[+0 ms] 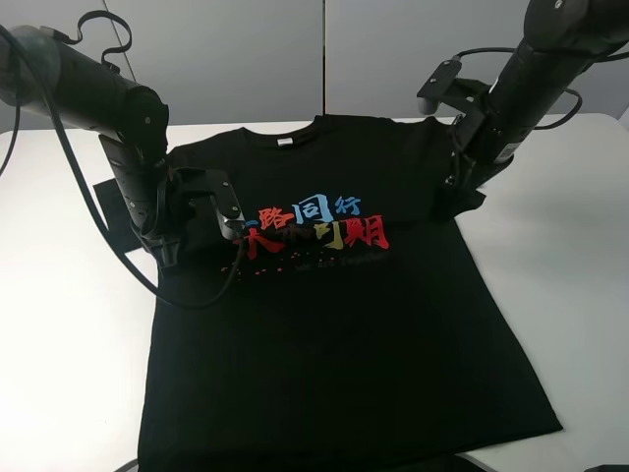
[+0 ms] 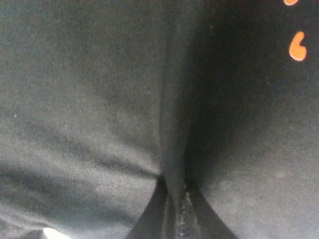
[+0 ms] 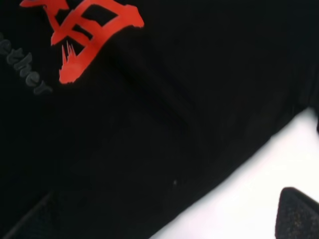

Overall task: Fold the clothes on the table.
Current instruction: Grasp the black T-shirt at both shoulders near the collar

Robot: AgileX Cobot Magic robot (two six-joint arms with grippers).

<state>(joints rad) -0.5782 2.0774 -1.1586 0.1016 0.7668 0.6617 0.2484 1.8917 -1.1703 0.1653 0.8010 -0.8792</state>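
Observation:
The black T-shirt (image 1: 334, 324) lies flat, chest up, on the white table (image 1: 575, 285), with its red, blue and yellow characters (image 1: 319, 224) and white neck label (image 1: 285, 142) showing. My left gripper (image 1: 167, 256) is down on the shirt's left side by the armpit. In the left wrist view the gripper (image 2: 175, 219) is closed on a raised ridge of black cloth (image 2: 172, 124). My right gripper (image 1: 454, 205) is at the right sleeve. In the right wrist view it (image 3: 164, 219) is open astride the shirt's edge (image 3: 209, 164), with one fingertip (image 3: 299, 214) over bare table.
The left sleeve (image 1: 113, 211) spreads out beside the left arm. A black cable (image 1: 128, 265) loops from the left arm over the table and shirt. Bare tabletop lies to both sides of the shirt; its hem reaches the front edge.

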